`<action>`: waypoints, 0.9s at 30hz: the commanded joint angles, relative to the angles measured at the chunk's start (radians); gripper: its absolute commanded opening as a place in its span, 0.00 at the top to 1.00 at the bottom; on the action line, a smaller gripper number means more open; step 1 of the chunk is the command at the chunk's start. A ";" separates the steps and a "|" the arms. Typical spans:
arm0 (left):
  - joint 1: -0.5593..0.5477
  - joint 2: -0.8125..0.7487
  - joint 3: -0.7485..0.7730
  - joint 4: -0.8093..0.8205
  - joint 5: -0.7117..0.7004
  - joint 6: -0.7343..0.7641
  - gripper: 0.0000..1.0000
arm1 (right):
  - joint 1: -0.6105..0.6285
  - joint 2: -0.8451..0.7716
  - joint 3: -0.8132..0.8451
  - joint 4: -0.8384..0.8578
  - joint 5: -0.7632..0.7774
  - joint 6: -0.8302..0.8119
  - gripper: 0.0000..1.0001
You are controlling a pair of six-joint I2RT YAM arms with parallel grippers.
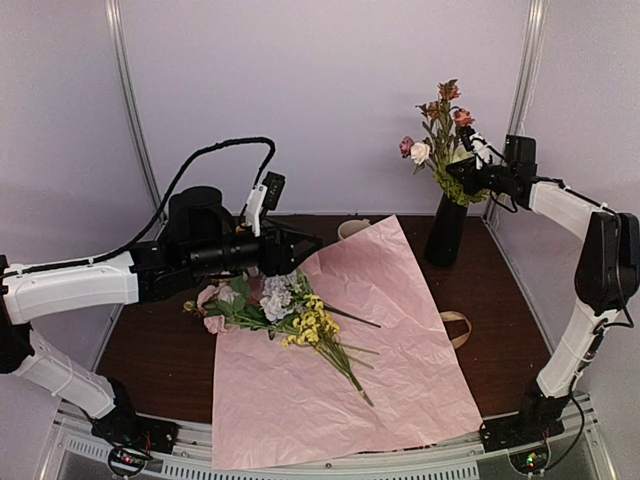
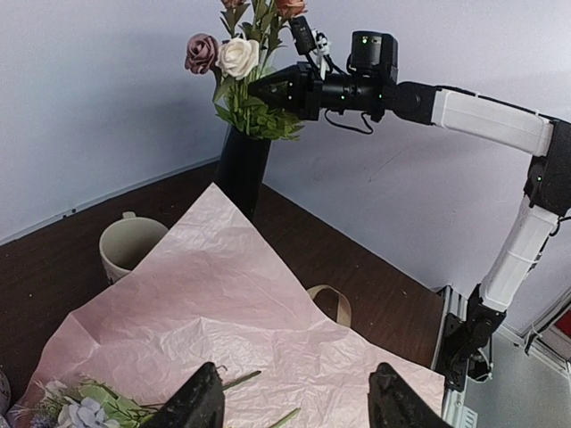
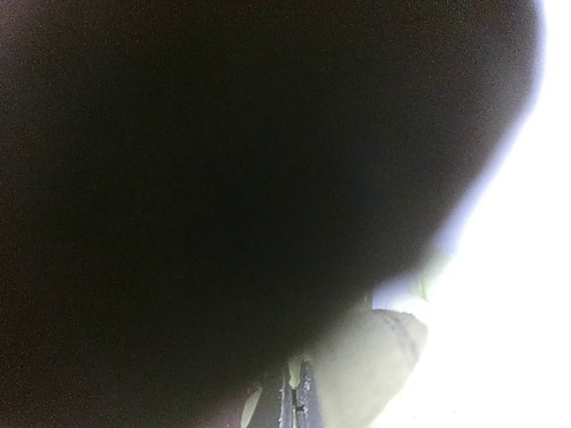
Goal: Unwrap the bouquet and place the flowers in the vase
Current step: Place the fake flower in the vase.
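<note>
we see one tall black vase [image 1: 445,232] standing at the back right of the brown table [image 1: 160,350]. some flowers [image 1: 440,125] stand in it. we can count one purple rose, one white rose and a few reddish ones higher up.

one big pink paper [image 1: 390,350] lies flat in the middle of the table. one bunch of flowers [image 1: 295,315] lies on its left part, with pink, pale blue and yellow blooms and long green stems.

there are two arms. the left gripper [image 2: 296,406] hangs over the bunch. its two fingers are wide apart and hold nothing. the right gripper [image 1: 462,172] is up in the green leaves above the vase, with its two fingers pressed together. we cannot tell if a stem is pinched there.

one pale mug [image 2: 129,248] stands behind the paper. one beige ribbon [image 1: 457,328] lies on the table to the right of the paper.
</note>
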 commanded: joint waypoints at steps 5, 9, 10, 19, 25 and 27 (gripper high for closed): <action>-0.003 0.005 0.006 0.059 0.021 -0.016 0.42 | -0.001 0.012 -0.027 -0.084 0.043 -0.074 0.99; -0.002 -0.001 0.001 0.065 0.022 -0.021 0.43 | -0.001 -0.006 -0.025 -0.126 0.045 -0.105 0.97; -0.002 -0.004 -0.002 0.065 0.023 -0.021 0.43 | -0.001 -0.012 -0.026 -0.134 0.043 -0.109 0.94; -0.002 -0.040 -0.053 0.101 0.019 -0.033 0.43 | -0.001 -0.100 -0.021 -0.197 0.045 -0.098 0.72; -0.003 -0.071 -0.113 0.142 0.005 -0.041 0.43 | -0.001 -0.191 -0.025 -0.292 0.057 -0.127 0.58; -0.002 -0.079 -0.128 0.152 0.000 -0.041 0.43 | -0.001 -0.223 -0.028 -0.339 0.077 -0.152 0.53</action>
